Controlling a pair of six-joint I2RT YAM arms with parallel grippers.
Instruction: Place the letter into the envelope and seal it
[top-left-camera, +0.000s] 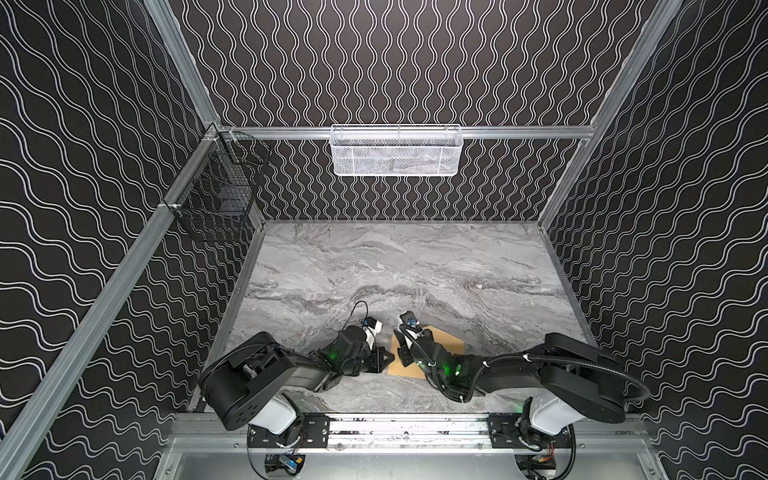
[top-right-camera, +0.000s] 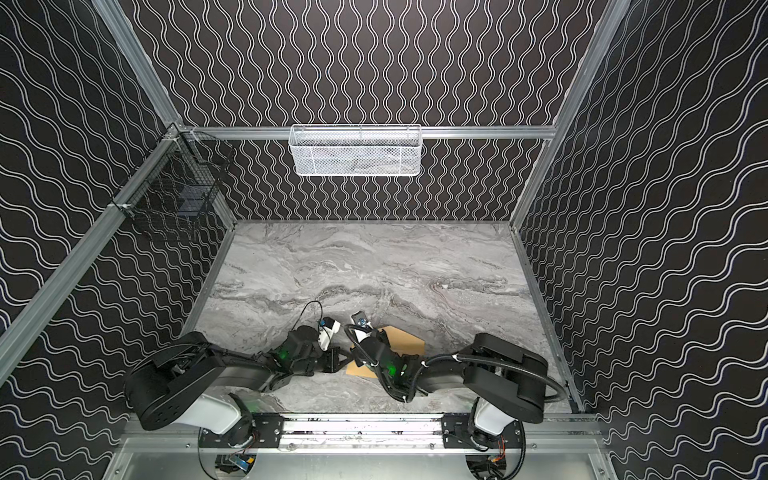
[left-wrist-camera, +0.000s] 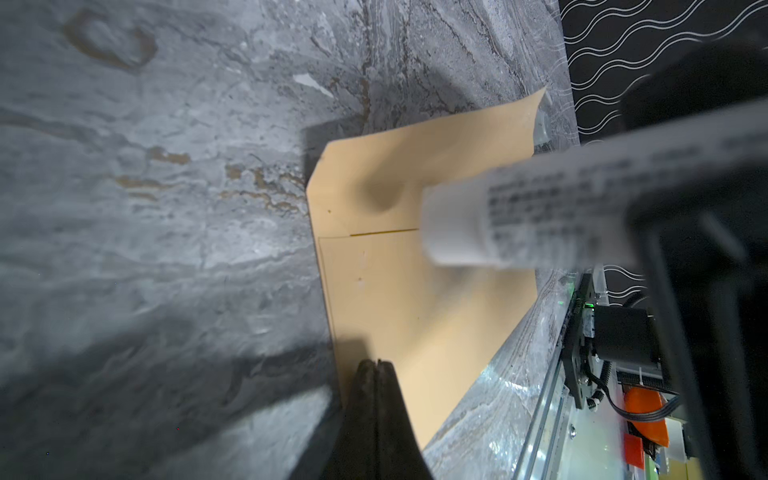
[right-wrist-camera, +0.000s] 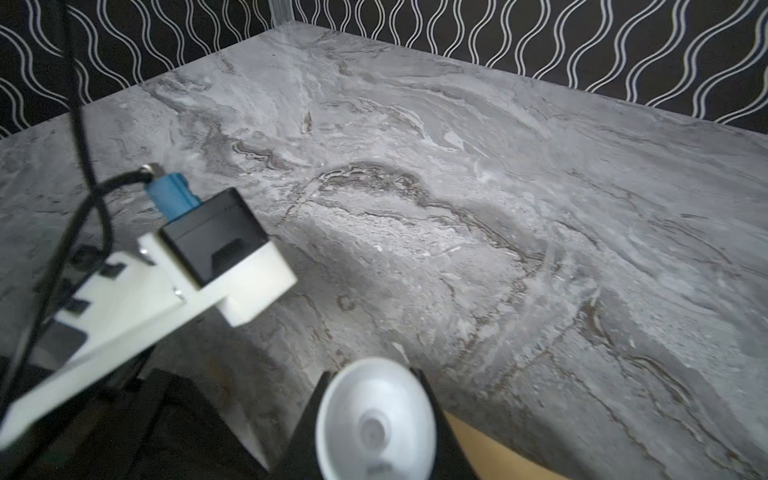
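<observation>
Black wavy-line walls (top-left-camera: 395, 62) all round, with a grey marble-look desk (top-left-camera: 374, 266) as the floor of the whole thing. Tan envelope (top-left-camera: 451, 347) lies flat near the front edge, roughly center, mostly under the right arm. Left pincer (left-wrist-camera: 376, 370) is squeezed fully closed, tips at the envelope's left edge. Right pincer (right-wrist-camera: 372, 376) is gripping a white cylinder (left-wrist-camera: 498, 216) with tiny print, its end over the envelope by the fold line.

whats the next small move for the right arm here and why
Probably lower the white stick in the right tool onto the flap and wipe along it: its tip seems to hover just off the envelope, which the shut left tool seems to pin at its edge.
</observation>
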